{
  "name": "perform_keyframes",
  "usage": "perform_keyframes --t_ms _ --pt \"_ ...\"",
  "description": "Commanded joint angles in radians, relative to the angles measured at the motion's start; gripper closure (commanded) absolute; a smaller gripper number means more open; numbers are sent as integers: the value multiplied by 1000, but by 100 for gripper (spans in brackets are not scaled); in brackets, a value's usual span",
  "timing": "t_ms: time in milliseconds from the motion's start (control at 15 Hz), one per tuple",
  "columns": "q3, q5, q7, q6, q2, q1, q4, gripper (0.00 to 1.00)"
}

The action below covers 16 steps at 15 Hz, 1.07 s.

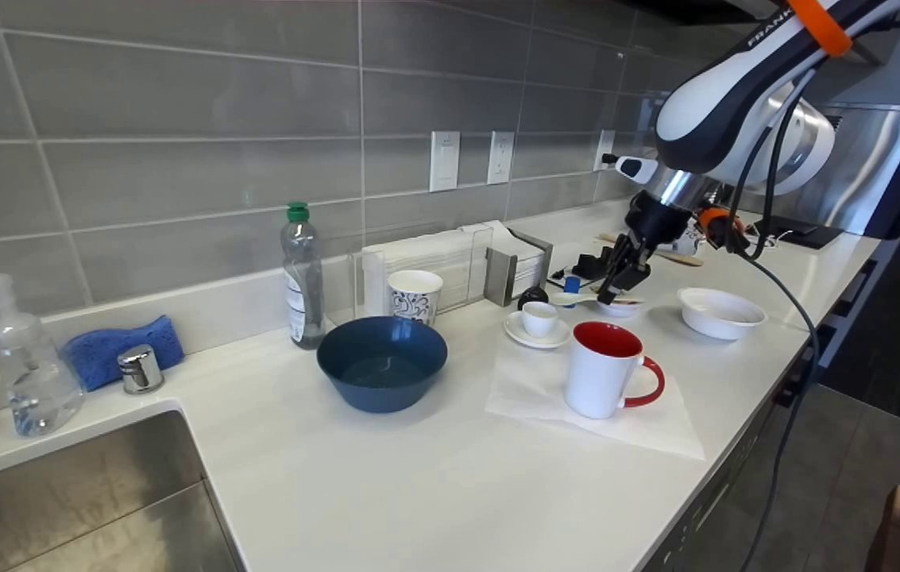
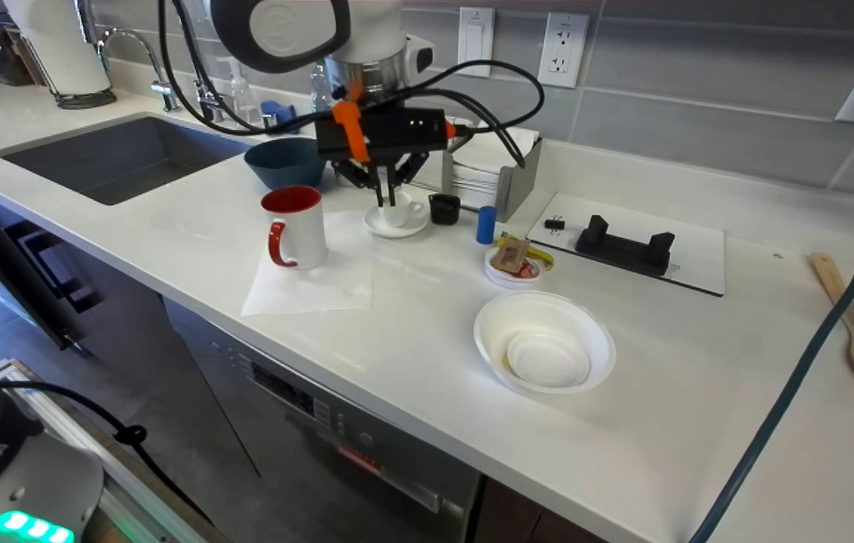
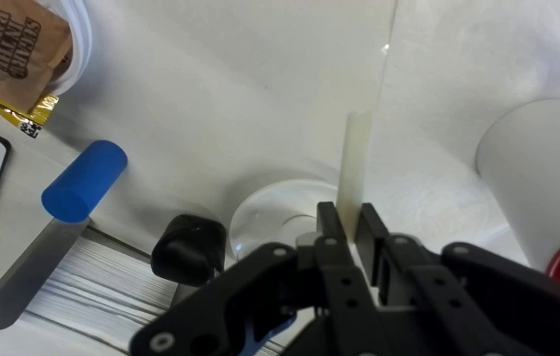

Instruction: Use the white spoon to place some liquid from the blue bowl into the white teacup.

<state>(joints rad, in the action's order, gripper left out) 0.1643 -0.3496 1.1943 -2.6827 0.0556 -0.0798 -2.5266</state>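
Note:
My gripper (image 3: 349,217) is shut on the white spoon (image 3: 354,158), whose pale handle juts out past the fingertips in the wrist view. In an exterior view the spoon (image 1: 573,299) lies almost level, its scoop end pointing toward the sink side. The gripper (image 2: 387,197) hovers right by the white teacup (image 2: 400,214), which stands upright on its saucer (image 2: 395,231). From the wrist, fingers cover most of the cup, while part of the saucer (image 3: 270,205) shows. Toward the sink sits the blue bowl (image 1: 383,389); whether it or the spoon holds liquid, I cannot tell.
A tall white mug (image 1: 596,377) with red handle stands on a paper sheet close to the teacup. Beside the saucer are a black object (image 2: 444,209) and a blue cylinder (image 2: 486,225). Behind are a patterned cup (image 1: 415,298) and napkin holders. A white bowl (image 2: 543,343) sits nearby.

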Motion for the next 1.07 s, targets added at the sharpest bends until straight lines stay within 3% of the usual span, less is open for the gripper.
perform_keyframes --t_ms 0,1000 --pt "-9 60 -73 -18 -45 -10 36 97" --pt "-43 355 -364 -28 -109 -8 104 97"
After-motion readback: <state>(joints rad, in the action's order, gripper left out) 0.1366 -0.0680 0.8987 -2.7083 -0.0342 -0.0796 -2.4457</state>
